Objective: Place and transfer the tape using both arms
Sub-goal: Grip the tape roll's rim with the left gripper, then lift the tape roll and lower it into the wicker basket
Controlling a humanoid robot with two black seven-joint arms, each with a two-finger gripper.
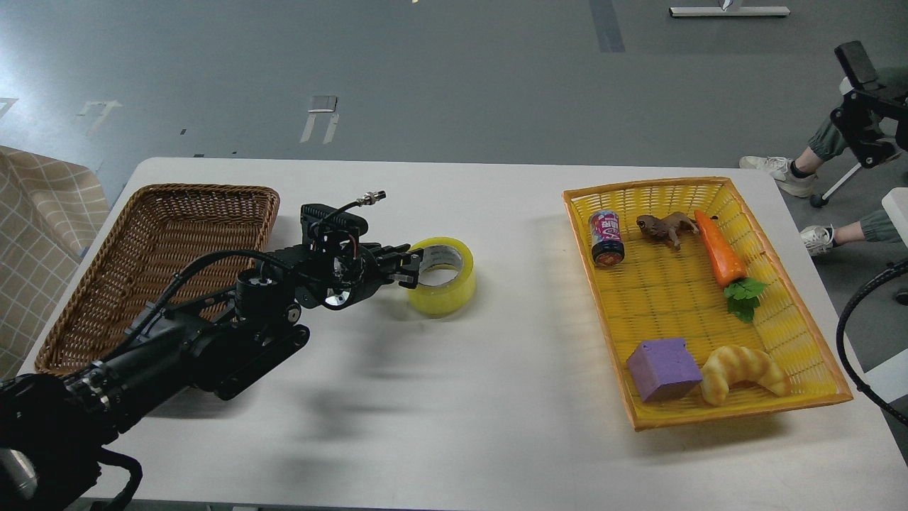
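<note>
The tape [447, 294], a yellowish translucent roll with a grey-white core, is near the middle of the white table [454, 397]. My left arm comes in from the lower left. My left gripper [407, 270] is shut on the roll's left wall, one finger inside the core and one outside. The roll looks slightly tilted and sits just above or on the table; I cannot tell which. My right gripper is out of view; only a black cable [848, 333] shows at the right edge.
An empty brown wicker basket [152, 248] stands at the left. A yellow basket [709, 186] at the right holds a can [607, 238], a brown toy animal, a carrot [720, 250], a purple cube [663, 369] and a croissant toy [741, 372].
</note>
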